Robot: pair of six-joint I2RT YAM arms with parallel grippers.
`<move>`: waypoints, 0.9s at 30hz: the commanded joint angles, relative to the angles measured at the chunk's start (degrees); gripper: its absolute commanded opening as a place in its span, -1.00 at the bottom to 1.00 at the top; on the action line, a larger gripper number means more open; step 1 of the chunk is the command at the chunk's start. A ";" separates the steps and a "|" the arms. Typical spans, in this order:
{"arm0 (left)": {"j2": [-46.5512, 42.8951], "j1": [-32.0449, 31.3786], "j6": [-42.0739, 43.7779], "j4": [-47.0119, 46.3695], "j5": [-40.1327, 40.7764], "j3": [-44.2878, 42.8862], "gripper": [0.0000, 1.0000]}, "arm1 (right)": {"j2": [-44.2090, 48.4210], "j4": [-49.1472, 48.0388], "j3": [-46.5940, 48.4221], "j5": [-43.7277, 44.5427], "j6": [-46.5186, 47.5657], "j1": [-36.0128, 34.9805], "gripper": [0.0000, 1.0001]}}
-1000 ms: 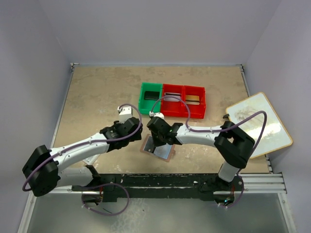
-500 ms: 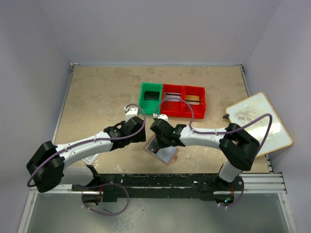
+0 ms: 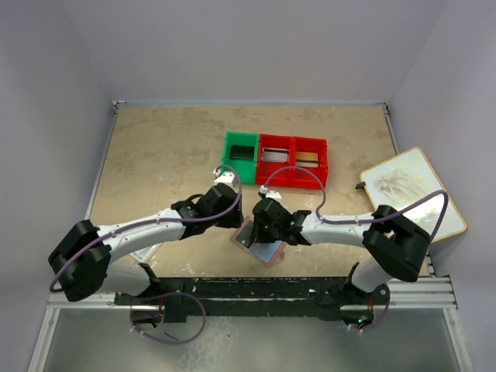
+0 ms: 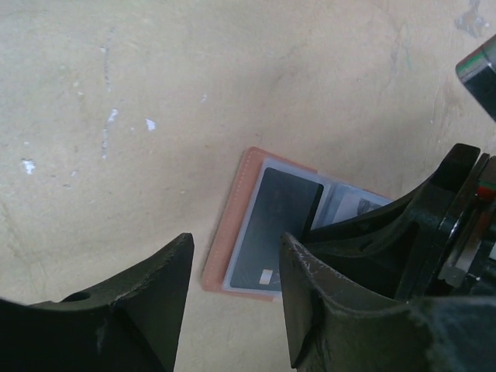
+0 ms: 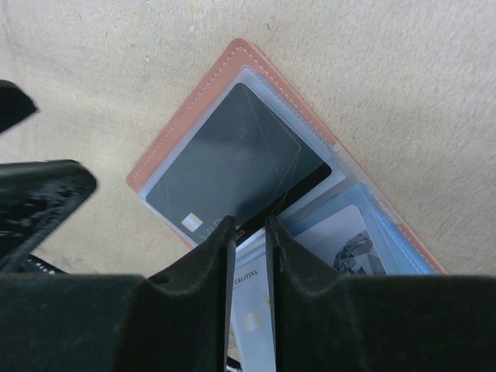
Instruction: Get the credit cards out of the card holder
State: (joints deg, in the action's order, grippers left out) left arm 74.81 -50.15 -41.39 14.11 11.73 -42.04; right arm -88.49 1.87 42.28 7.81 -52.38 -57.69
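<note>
Right pincer [image 5: 249, 226]: almost pressed together with a narrow gap showing, tips down on the open card holder [image 5: 188, 120]; we cannot tell whether it pinches a card.
Left pincer [image 4: 235, 256]: spread, with nothing between, hanging over the holder's rim.
Card holder: open and flat near the desk's near edge, about midway between its side edges.
Cards: a dark card [image 5: 232, 163] in the pocket nearest the left pincer; a white card [image 5: 249, 310] and a pale pictured card [image 5: 341, 240] beside it.
Desk [image 3: 170, 147]: tan, mottled like stone, with small white flecks.
Far side: a green bin [image 3: 240, 155] and red bins [image 3: 294, 161] touching in a row.
Right edge: a wood-rimmed white board [image 3: 411, 190] overhanging it.
Walls [image 3: 248, 46]: plain pale lilac-grey on three sides.
Hidden: the right pincer covers part of the holder's other half; the bins' contents are too small for us to make out.
Writing: we read "CHLITINA" on the white card, its start cut off by the pincer; the dark card's print we cannot read.
</note>
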 commanded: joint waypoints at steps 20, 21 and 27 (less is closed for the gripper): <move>12.83 -8.59 6.26 0.28 1.84 -5.98 -0.75 | 6.40 -15.44 -18.33 0.31 -29.05 1.60 -0.40; 12.86 -8.93 6.17 0.45 2.22 -5.98 -0.78 | 6.45 -15.41 -18.49 0.68 -29.77 1.58 -0.40; 13.52 -9.42 3.68 1.38 4.64 -4.65 -0.90 | 4.31 -19.08 -19.35 0.12 -31.79 2.27 -0.40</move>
State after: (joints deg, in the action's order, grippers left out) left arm 87.88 -59.07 -36.40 15.03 13.54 -45.89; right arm -81.06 -18.57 24.80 6.70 -81.52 -55.99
